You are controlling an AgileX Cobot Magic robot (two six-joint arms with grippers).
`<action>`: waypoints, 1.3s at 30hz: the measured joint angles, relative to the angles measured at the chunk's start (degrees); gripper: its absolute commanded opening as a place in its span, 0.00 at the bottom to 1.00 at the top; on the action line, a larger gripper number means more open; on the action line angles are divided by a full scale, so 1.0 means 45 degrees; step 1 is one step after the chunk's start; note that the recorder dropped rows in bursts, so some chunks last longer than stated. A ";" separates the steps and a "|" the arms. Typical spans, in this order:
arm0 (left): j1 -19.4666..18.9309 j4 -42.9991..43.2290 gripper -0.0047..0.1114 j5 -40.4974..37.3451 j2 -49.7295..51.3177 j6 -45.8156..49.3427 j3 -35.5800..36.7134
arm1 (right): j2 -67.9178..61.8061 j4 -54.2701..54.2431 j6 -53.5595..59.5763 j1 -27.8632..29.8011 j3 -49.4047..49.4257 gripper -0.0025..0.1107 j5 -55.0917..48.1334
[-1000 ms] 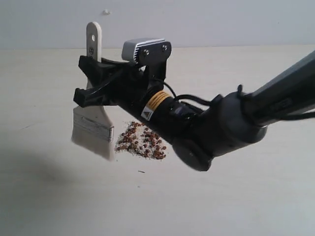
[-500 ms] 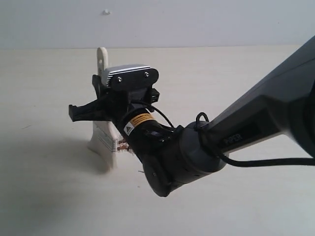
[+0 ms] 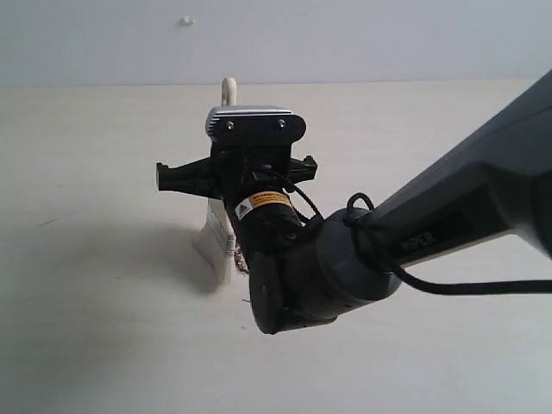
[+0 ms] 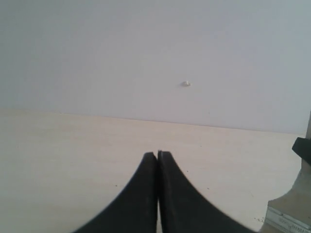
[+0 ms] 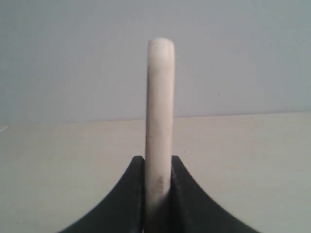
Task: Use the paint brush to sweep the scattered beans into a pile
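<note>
Vertically, paint brush [image 5: 159, 111] handle clamped in right claw [image 5: 158, 167], bristles down toward tabletop [image 3: 86, 302], right arm [image 3: 388, 241] reaching in from the right, left claw [image 4: 158, 156] pressed closed, empty.

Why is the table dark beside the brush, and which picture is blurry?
Exterior view: the dark grey arm casts a soft shadow on the pale table left of the flat cream-bristled paint brush; right wrist view: its handle looks fuzzy.
</note>
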State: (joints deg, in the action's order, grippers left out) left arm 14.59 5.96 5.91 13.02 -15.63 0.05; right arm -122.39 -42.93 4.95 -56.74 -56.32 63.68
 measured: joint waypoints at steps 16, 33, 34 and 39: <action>0.0000 0.0000 0.04 0.0000 0.0000 0.0000 0.0000 | 0.3062 0.1325 0.8012 0.0429 0.0000 0.02 -0.1425; 0.0000 0.0000 0.04 0.0000 0.0000 0.0000 0.0000 | 0.1643 1.4069 0.3693 0.3775 -0.0135 0.02 -0.2708; 0.0000 0.0000 0.04 0.0000 0.0000 0.0000 0.0000 | 0.1643 1.5225 0.2711 0.4066 -0.0290 0.02 -0.2623; 0.0000 0.0000 0.04 0.0000 0.0000 0.0000 0.0000 | 0.1643 1.9743 -0.1332 0.5142 -0.1099 0.02 -0.1732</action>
State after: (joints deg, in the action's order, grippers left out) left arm 14.59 5.96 5.91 13.02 -15.63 0.05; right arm -115.00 45.92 -1.05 -33.61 -61.27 55.88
